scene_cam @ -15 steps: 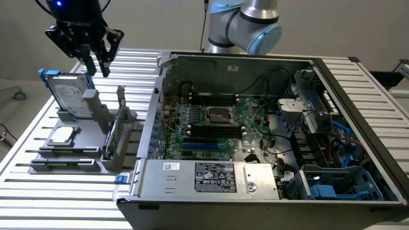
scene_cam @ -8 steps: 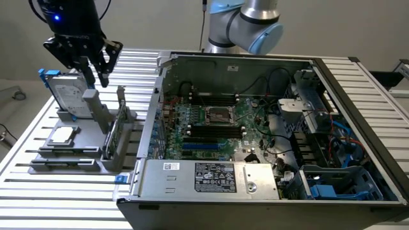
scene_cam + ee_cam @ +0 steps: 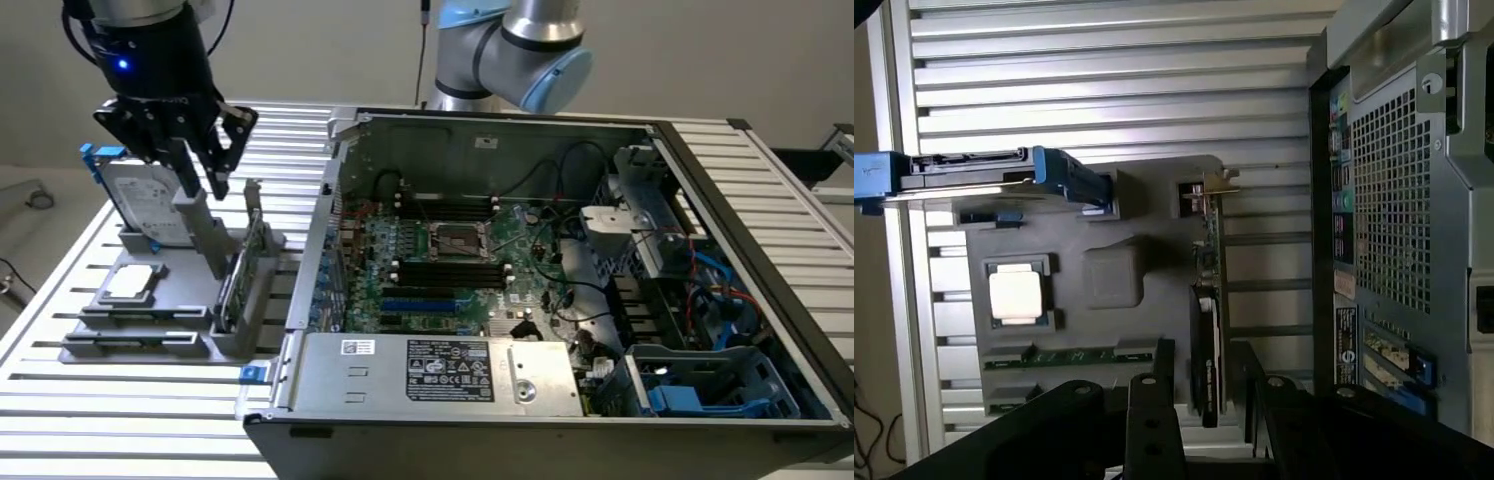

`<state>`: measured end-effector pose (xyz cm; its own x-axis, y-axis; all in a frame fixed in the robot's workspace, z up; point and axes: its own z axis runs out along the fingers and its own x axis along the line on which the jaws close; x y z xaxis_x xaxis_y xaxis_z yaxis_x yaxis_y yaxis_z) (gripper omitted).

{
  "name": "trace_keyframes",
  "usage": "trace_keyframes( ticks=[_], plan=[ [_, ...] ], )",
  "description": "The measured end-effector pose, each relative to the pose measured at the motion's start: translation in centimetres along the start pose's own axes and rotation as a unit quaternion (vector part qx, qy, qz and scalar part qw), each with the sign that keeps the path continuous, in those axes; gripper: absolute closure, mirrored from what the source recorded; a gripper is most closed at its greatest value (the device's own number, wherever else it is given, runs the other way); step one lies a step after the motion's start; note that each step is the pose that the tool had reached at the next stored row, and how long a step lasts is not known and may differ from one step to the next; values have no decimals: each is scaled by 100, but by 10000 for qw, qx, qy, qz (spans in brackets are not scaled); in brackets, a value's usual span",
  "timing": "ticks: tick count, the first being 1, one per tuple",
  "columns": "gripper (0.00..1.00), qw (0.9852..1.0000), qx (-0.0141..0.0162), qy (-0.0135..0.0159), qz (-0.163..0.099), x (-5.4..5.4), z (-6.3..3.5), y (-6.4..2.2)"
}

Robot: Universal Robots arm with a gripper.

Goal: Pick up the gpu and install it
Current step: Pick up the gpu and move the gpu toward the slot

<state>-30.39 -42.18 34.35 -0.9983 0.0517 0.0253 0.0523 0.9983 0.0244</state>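
We see the black two-fingered gripper [image 3: 1204, 410] partly open, empty, at the exterior view's upper left. Below it, lined up between its fingers, the gpu [image 3: 1206, 330], a thin green card with a black shroud, stands edge-on in the grey moulded tray [image 3: 1114, 275] (left of the open metal computer case [image 3: 494, 130]). We judge the pickup is in hand; it calls for straddling the card's top edge squarely.

The gripper [image 3: 1204, 350] hangs over the grey tray [image 3: 1114, 270] with its fingers partly open, 1 on each side of the thin gpu [image 3: 1204, 320]. From the gpu, the silver chip [image 3: 1014, 295] lies at 9 o'clock, the blue-railed drive [image 3: 964, 170] at 10 and the computer case [image 3: 1394, 200] at 3.
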Motion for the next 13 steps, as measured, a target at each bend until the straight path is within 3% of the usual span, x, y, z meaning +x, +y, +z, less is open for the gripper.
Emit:
trace_keyframes(
  ticks=[13],
  plan=[
    [64, 9991, 28, 10, -432, -61, 235, -4]
  ],
)
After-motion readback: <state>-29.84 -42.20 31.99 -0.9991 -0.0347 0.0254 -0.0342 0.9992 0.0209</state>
